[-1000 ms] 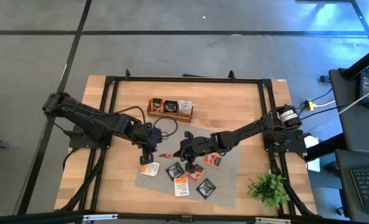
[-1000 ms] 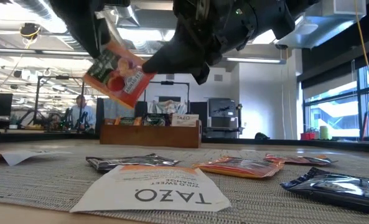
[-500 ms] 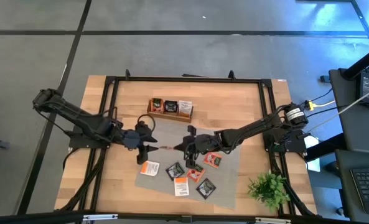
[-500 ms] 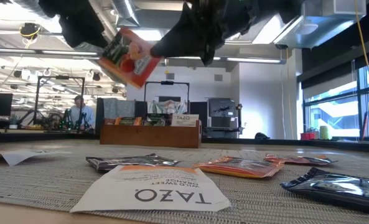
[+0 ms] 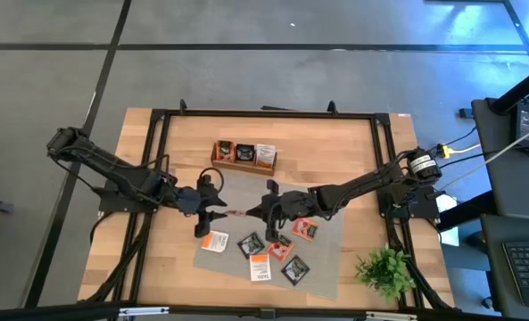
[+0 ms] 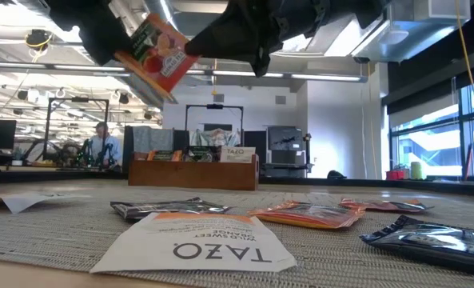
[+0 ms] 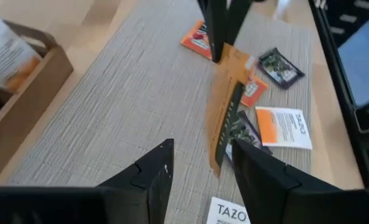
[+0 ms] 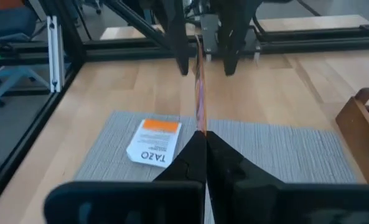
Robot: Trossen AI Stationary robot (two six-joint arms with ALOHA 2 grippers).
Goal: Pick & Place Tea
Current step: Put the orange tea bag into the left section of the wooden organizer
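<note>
One orange tea sachet (image 5: 238, 212) hangs in the air between my two grippers, above the grey mat, and stands on edge. My right gripper (image 8: 201, 144) is shut on it and reaches in from the table's right. My left gripper (image 7: 200, 163) is open and faces it from the left; its fingers (image 8: 182, 43) stand on either side of the sachet's far end (image 7: 219, 158). In the low view the sachet (image 6: 157, 50) shows high up, tilted. Several more sachets (image 5: 266, 252), orange, white and dark, lie flat on the mat. My right gripper pinches the orange sachet by its edge nearest the table's right (image 8: 200, 124), between the two fingers. The fingers come level from the right. The sachet is lifted clear of the mat, stands on edge and points toward my left gripper.
The brown wooden tray (image 5: 218, 162) sits at the mat's far edge, with sachets upright in its compartments. A green plant (image 5: 385, 268) stands at the table's near right corner. A black frame (image 5: 157, 125) runs around the table. A person sits far off in the room (image 6: 103, 144).
The orange sachet has risen higher above the mat and turned a little, carried by my right gripper. My left arm has drawn back a little toward the table's left, with its gripper still at the sachet.
</note>
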